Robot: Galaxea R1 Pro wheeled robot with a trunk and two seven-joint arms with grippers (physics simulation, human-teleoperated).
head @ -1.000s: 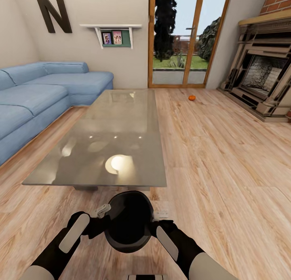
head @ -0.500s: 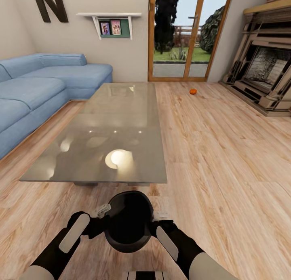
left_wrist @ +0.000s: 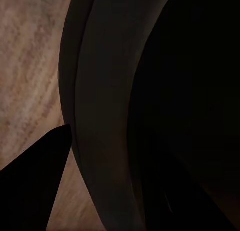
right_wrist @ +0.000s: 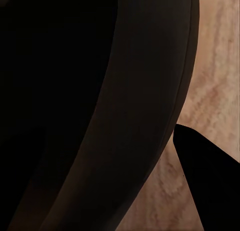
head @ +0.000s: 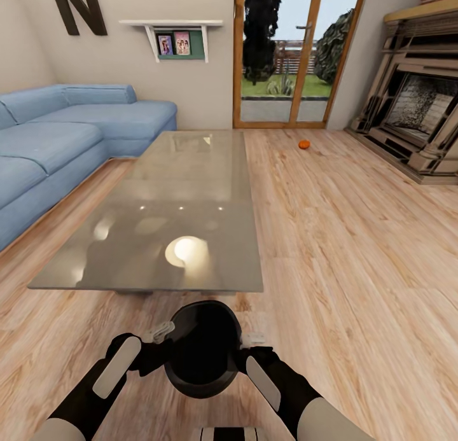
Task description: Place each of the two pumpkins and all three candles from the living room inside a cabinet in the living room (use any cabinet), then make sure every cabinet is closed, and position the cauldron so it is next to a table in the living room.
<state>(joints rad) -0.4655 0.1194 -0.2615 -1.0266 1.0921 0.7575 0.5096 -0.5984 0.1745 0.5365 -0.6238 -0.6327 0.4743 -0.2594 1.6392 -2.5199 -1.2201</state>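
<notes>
- Round black cauldron clamped at its rim between my left gripper and right gripper, both closed on it.
- Glossy grey coffee table lies directly ahead, near edge just beyond the cauldron.

Lower centre of the head view: cauldron, held between left gripper on its left and right gripper on its right, above the floor.
Centre: table, just behind the cauldron, running toward the far wall.
Left edge: sofa, beside the table.
Upper left: wall letter; shelf to its right.
Upper centre: glass door.
Upper right: fireplace.
Right of table, near the door: pumpkin on the floor.
</notes>
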